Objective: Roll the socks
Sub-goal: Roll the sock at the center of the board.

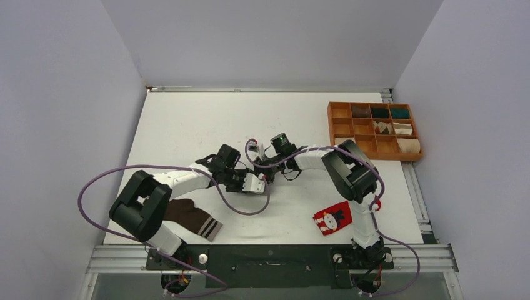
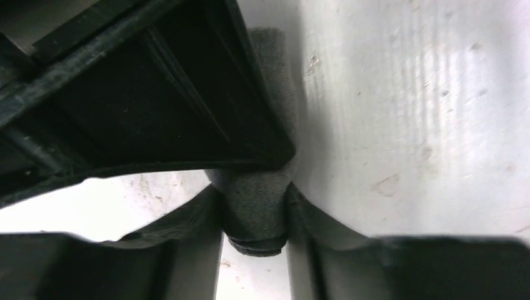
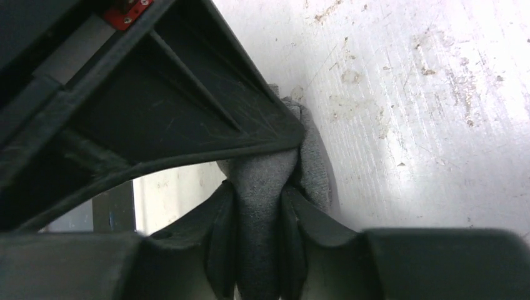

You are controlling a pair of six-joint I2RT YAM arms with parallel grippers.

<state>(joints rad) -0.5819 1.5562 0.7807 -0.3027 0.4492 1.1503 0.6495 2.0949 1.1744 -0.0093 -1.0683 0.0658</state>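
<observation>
Left gripper [image 2: 257,182] is closed down tight on the grey sock [image 2: 256,209], with a wad of the fabric squeezed between its fingers and bulging out past them. A strip of the same grey fabric runs along the outer side of one finger, lying on the white table [image 1: 187,125]. The right gripper [image 3: 265,178] is clamped on the same sock. A thick fold of it is pinched between its fingers, and more cloth is bunched just beside the tip against the tabletop.

From above, the two grippers meet nose to nose about the middle of the table, and the grey sock is almost wholly hidden between them. The dark brown sock [image 1: 190,217] with the pale-striped cuff lies flat near the near-left corner, its toe end tucked under the left arm's elbow. The red sock [image 1: 333,219] with the white figure lies flat close to the near edge on the right, just beside the right arm's lower link. A wooden tray [image 1: 330,125] with many compartments sits at the right edge toward the far corner, and several of its compartments hold rolled bundles.
</observation>
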